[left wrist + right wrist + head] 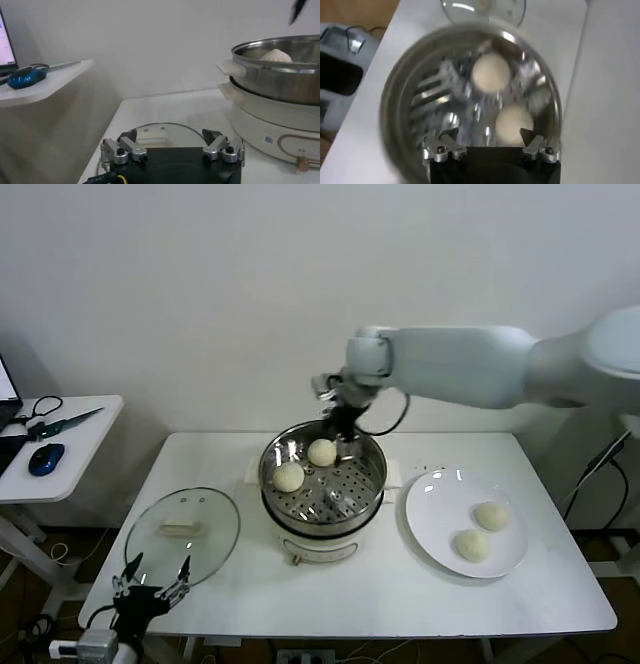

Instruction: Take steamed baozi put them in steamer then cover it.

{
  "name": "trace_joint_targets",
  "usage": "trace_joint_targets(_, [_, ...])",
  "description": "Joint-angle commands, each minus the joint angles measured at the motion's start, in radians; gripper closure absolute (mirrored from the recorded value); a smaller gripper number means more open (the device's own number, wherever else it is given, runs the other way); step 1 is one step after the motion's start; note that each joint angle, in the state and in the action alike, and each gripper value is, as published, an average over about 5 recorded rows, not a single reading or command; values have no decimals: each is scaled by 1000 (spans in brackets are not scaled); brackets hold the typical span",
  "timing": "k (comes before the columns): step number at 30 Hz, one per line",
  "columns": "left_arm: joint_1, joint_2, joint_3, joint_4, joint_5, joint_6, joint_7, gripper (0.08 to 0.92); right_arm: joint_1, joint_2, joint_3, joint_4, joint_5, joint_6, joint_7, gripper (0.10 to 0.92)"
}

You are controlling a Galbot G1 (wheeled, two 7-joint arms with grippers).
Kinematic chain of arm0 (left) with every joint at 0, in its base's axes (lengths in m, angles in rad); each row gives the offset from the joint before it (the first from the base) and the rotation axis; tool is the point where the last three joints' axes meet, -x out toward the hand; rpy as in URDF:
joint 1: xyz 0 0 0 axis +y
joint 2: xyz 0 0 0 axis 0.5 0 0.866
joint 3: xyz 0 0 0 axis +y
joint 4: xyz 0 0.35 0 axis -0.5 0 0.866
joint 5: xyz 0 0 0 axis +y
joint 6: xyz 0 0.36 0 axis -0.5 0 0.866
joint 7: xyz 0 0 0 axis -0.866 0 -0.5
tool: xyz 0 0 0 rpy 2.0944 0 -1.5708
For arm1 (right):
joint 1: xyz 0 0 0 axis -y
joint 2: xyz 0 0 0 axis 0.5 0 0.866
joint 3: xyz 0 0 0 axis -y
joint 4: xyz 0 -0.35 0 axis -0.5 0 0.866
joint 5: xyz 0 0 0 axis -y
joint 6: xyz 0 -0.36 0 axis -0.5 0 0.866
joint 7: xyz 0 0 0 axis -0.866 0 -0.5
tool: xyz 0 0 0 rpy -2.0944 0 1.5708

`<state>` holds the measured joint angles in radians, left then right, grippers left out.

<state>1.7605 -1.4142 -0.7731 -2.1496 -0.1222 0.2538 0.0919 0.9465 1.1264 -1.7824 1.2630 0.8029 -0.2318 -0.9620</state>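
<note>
**Two buns in, two on the plate, lid still off**

The job looks about half done. In the head view two steamed baozi (322, 452) (289, 477) sit on the perforated tray of the steamer (365, 502), which stands at the centre of the white tabletop (400, 584). Two more baozi (491, 516) (471, 545) lie on the white plate (430, 514) at centre right of the frame, just beside the steamer.

The right hand (343, 422) hangs over the back rim of the steamer, directly above the farther bun. Its own wrist view shows its fingers (440, 150) spread apart with nothing between them, and both buns resting on the tray below, so that bun appears to be released.

The glass lid (183, 533) lies flat on the tabletop at lower left of the head view, well apart from the steamer. The left hand (152, 584) is parked at the tabletop's lower left edge, just beside the lid, fingers apart and empty.

Left to do, by my reckoning: carry the two plated buns across, then fetch the lid and set it on the steamer.

A small square label (268, 139) shows on the steamer's white base in the left wrist view, too small to read. No brand or other writing is legible.
</note>
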Motion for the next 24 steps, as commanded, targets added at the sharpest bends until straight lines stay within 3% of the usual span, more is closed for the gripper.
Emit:
trace_joint_targets(1, [-17, -2, -1, 14, -1, -1, 1, 177, 193, -467, -231, 243, -176, 71, -78, 203])
trace_joint_targets(11, [-16, -17, 2, 12, 5, 4, 3, 177, -229, -654, 24, 205, -421, 8, 14, 203])
trace_joint_targets(24, [-9, -23, 1, 25, 10, -2, 1, 177, -574, -626, 312, 128, -507, -42, 67, 203])
